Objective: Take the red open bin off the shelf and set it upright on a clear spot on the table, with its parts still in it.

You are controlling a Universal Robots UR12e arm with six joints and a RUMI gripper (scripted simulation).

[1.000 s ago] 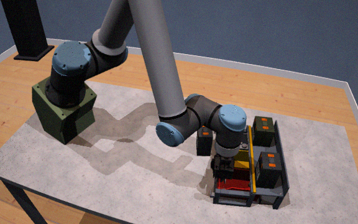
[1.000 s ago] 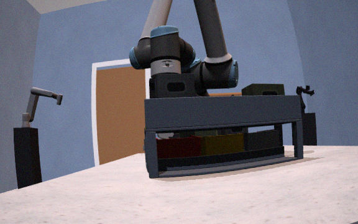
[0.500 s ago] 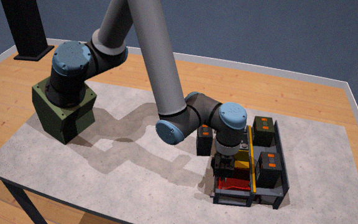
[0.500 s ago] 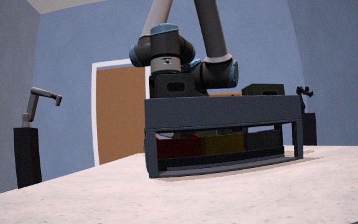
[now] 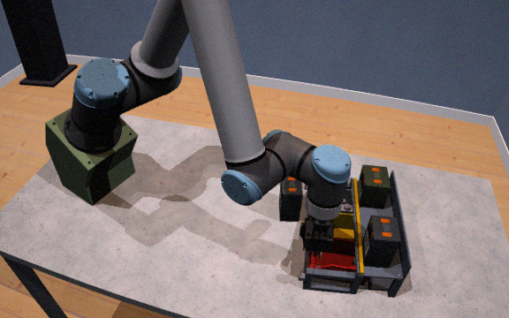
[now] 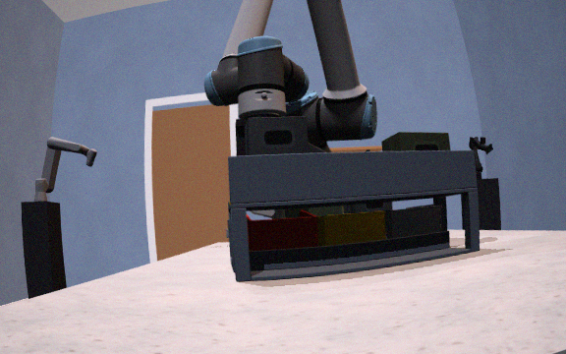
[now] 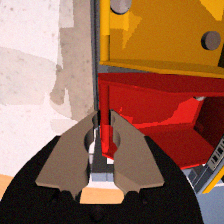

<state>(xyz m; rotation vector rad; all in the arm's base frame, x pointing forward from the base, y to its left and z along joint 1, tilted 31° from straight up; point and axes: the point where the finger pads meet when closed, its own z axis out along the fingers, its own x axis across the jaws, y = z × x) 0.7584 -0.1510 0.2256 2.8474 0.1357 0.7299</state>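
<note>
On the left of the surface [image 5: 38, 221] the arm's green base block [image 5: 87, 170] stands on the grey mat, with a black post [image 5: 38, 40] behind it at the far corner. From there the arm reaches rightward and bends down over the shelf [image 5: 398, 212], a low dark frame near the right end.

At the shelf's left side the pincer [image 7: 103, 131] comes down from above and is pinching the left wall of the red bin [image 7: 150, 120]; the wrist view shows the thin red rim caught between the two tan fingers. The bin sits in the lower level at the near left corner, just beside a yellow bin [image 6: 352, 227] further along the row, which holds round grey parts. The red bin looks slightly tipped, its gripped side a touch higher, though it is within the frame. What lies inside it is hard to make out here.

Further right, dark boxes with orange marks [image 5: 383, 234] rest on the upper level behind a yellow bar [image 5: 357, 212].

As a judgement: the grasp is made, and the lift out of the shelf has barely begun. What remains is drawing the bin out past the frame without spilling, carrying it over open mat, and setting it down upright before letting go.
</note>
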